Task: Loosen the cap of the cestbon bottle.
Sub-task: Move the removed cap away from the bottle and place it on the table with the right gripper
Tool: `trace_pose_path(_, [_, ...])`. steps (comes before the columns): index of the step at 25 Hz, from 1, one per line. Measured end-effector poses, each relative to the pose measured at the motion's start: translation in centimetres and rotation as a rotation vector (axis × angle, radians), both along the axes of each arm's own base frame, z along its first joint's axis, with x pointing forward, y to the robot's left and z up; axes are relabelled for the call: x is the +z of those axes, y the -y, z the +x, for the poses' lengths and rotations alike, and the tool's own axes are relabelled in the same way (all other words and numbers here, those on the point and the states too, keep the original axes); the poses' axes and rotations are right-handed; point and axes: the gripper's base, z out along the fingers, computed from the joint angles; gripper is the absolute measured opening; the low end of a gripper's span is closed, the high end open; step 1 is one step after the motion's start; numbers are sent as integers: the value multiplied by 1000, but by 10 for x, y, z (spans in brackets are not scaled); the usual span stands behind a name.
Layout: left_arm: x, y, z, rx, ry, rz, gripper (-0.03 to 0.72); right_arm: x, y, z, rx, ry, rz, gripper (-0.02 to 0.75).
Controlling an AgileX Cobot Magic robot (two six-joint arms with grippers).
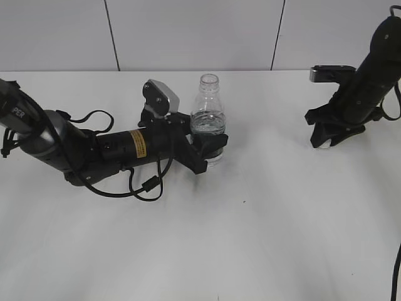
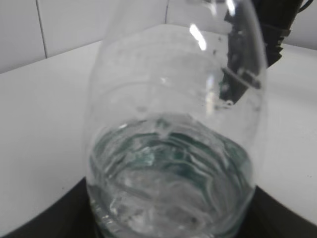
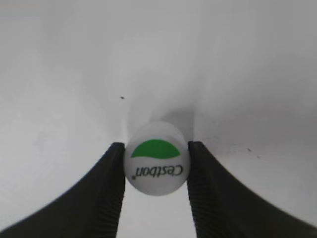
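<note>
The clear ribbed cestbon bottle (image 1: 207, 119) stands upright on the white table with its threaded neck open and no cap on it. It holds a little water. My left gripper (image 1: 210, 149) is shut on its lower body. In the left wrist view the bottle (image 2: 173, 148) fills the frame between the dark jaws (image 2: 171, 220). My right gripper (image 1: 329, 135) is low over the table at the right. In the right wrist view it (image 3: 156, 166) is shut on the white and green cap (image 3: 156, 158), lettering up. The cap is partly hidden in the exterior view.
The left arm lies low along the table (image 1: 250, 213), with its cables looped beside it (image 1: 147, 185). A grey tiled wall (image 1: 188, 31) runs behind the table's far edge. Small dark specks mark the table surface (image 3: 122, 97).
</note>
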Motion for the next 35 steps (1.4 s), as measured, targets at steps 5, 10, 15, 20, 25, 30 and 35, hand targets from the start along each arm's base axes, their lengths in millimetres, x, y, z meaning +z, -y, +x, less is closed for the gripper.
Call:
trace_pose_path(5, [0,0,0,-3,2,1,412,0,-12,1,28,24,2,296])
trace_pose_path(10, [-1,0,0,-1,-2,8,412,-8,-12,0,32,-1,0,310])
trace_pose_path(15, [-1,0,0,0,-3,9,412,-8,-12,-1,41,-14,3,477])
trace_pose_path(20, [-1,0,0,0,-3,10,412,-8,-13,-3,43,-28,8,572])
trace_pose_path(25, [-1,0,0,-1,-3,10,412,-7,-13,-4,46,-40,11,580])
trace_pose_path(30, [-1,0,0,-2,-3,12,444,-7,-13,-5,49,-52,12,580])
trace_pose_path(35, [-4,-1,0,-1,-15,46,553,-7,-13,-6,51,-61,13,580])
